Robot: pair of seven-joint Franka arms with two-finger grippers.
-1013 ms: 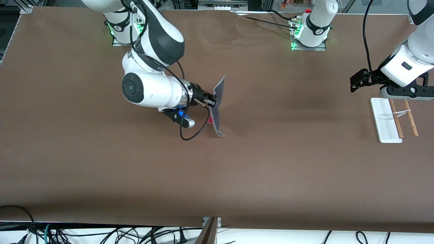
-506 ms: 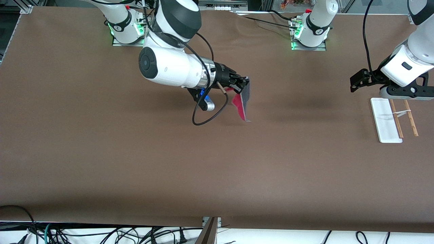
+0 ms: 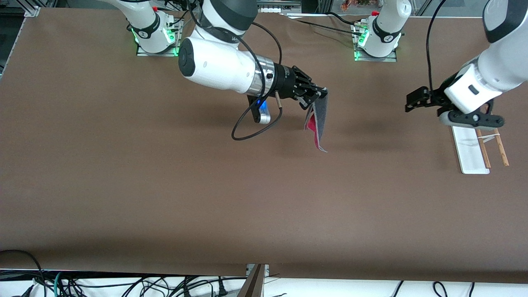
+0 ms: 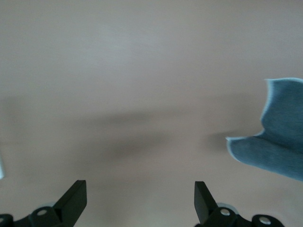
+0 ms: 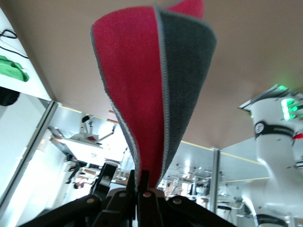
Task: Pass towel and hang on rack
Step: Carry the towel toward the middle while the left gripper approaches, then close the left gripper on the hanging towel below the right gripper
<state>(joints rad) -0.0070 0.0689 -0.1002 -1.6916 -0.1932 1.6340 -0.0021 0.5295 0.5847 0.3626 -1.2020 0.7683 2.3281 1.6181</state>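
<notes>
Front view has the towel [image 3: 318,123] dangling in mid-air, pinched by its top edge in the right gripper [image 3: 319,95], which is clenched tight on it over the middle of the table, a bit toward the bases. One face is pink-red, the other grey-blue, with a thin pale stitched rim, and it folds into a loose cone as it hangs; the right wrist view shows that nicely [image 5: 151,85]. Going by the clock in the front view, the left gripper [image 3: 412,101] sits out at about 3 o'clock from the towel, up in the air with its jaws spread wide and nothing between them, and its own wrist camera catches the grey side of the towel [image 4: 277,132] well apart from the fingertips [image 4: 75,198]. The rack [image 3: 474,150] stands at roughly 4 o'clock from that gripper, at the left arm's end of the table: white base, two thin brown rods, pale crossbar. The table [image 3: 165,185] is plain brown with soft shadows under both arms. Cables [image 3: 123,284] tangle along the edge nearest the camera, and green lights glow on both arm bases [image 3: 154,39].
</notes>
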